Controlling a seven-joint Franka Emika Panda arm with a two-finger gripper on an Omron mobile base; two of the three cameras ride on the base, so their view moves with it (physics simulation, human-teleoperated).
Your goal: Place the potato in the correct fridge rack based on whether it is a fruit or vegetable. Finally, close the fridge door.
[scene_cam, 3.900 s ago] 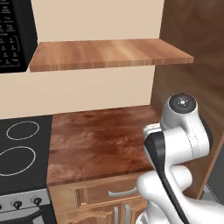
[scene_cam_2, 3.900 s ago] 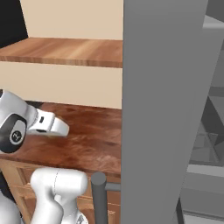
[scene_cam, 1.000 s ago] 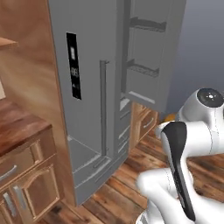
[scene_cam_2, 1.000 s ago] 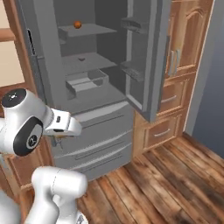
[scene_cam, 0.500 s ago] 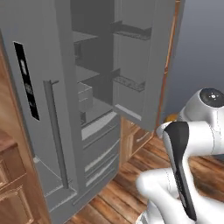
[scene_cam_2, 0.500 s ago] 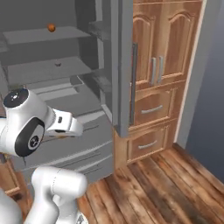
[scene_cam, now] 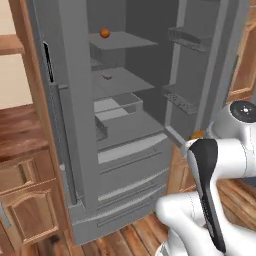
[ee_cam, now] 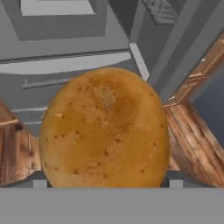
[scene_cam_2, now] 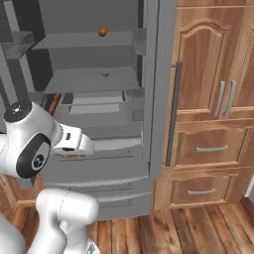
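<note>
Tan-yellow and speckled, the potato point(ee_cam: 105, 129) sits right between the jaws, which are spread wide and clamped on its sides, so it's being carried, not set down yet. In the left base view you just catch an orange sliver of it point(scene_cam: 197, 134) peeking past the wrist. The gripper point(scene_cam_2: 74, 151) hangs low in front of the fridge drawers, pointed in at the open fridge.

Above and ahead of the jaws is the fridge rack point(scene_cam: 122, 80), the second grey slab down, with a small dark item point(scene_cam: 106, 76) on it; hard to say what it is. One shelf higher sits an orange round thing point(scene_cam: 104, 33). The fridge door point(scene_cam_2: 159, 84) stands open to the side of the jaws, which makes sense since the potato goes in first.
</note>
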